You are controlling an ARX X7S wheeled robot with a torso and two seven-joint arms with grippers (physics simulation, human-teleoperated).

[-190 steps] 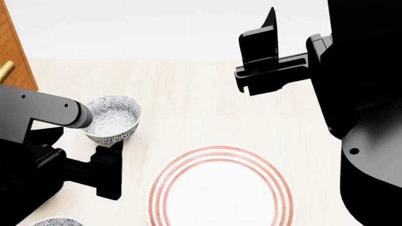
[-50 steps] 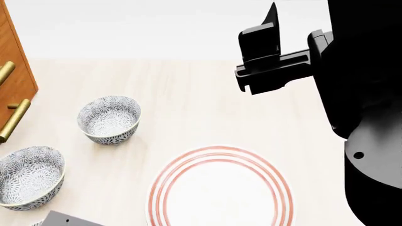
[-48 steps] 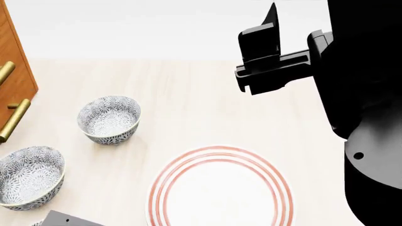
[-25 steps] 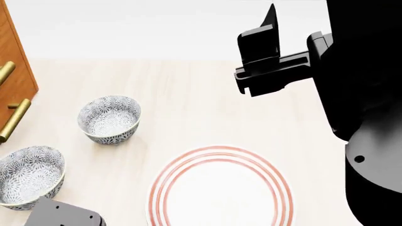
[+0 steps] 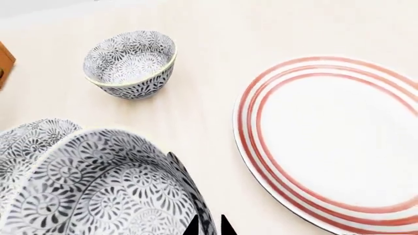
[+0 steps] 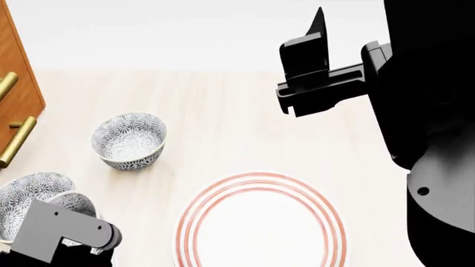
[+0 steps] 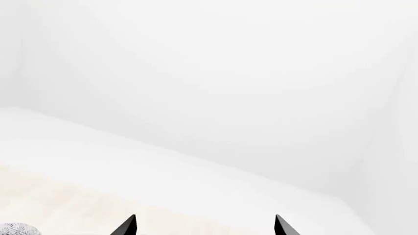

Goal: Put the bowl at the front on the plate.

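Nearest the robot, the bowl [image 5: 107, 191] is filling the lower part of the left wrist view, a small deep round bowl, white and covered inside and out with a dense grey-blue flower pattern. The left gripper [image 5: 209, 226] is showing only two dark fingertips just beside the bowl's wall, close together, and I cannot tell whether they are clamping the rim. In the head view the bowl [image 6: 74, 203] is peeking out behind the grey left arm [image 6: 63, 229] at the near left of the pale wooden table [image 6: 245, 133]. A second bowl [image 6: 26, 192] of the same pattern is sitting touching or just behind it. The plate [image 6: 260, 222], wide and white with three thin red rings near its rim, is lying bare to the right, apart from the bowls. A third bowl [image 6: 129, 140] is standing upright farther back. The right gripper [image 7: 205, 224] is hanging high above the far side, fingertips spread well apart, holding nothing.
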